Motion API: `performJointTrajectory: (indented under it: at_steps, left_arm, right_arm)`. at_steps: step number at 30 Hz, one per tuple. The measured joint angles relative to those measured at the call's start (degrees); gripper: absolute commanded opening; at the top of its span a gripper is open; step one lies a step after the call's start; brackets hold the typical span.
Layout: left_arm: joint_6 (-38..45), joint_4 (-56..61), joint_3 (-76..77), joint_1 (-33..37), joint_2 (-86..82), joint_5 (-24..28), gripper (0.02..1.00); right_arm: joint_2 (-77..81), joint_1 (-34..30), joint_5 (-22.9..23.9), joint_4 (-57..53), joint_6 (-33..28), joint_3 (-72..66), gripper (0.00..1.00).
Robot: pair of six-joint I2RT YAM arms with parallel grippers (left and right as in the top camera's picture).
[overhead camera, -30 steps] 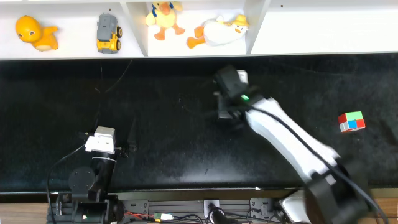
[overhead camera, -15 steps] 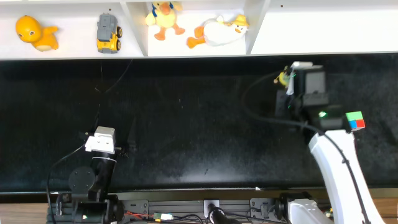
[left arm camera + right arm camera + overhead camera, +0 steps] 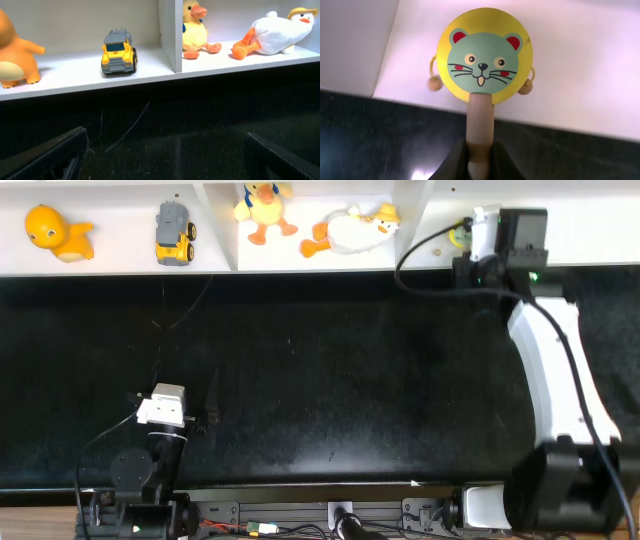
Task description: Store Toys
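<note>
Right wrist view is showing the white shelf (image 3: 580, 75) floor beneath the drum (image 3: 484, 62). The right gripper (image 3: 479, 159) is clamping the wooden handle (image 3: 480, 120) low down, and the drum face is sitting over the shelf's front lip. I can't tell whether it's touching.

Handling, my read:
- Light, rigid, and the wood is giving decent friction, so the handle is the right hold.
- The round body is likely rolling if laid down carelessly.
- Two beads (image 3: 434, 85) are dangling on strings, a snag risk.

Top view is adding which bay: rightmost, well apart from the white duck (image 3: 350, 230) and truck (image 3: 173, 232).

Left wrist view is showing the left gripper (image 3: 167, 147) spread wide, holding nothing, over the mat (image 3: 190, 120) and facing the shelf.
</note>
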Motion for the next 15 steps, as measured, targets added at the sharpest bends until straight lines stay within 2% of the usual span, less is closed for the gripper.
performJointTrajectory:
  at_steps: [15]
  left_arm:
    - [0.0, 0.0, 0.0, 0.0, -0.02, 0.02, 0.998]
  right_arm:
    - [11.02, 2.27, -3.19, 9.33, -0.76, 3.32, 0.049]
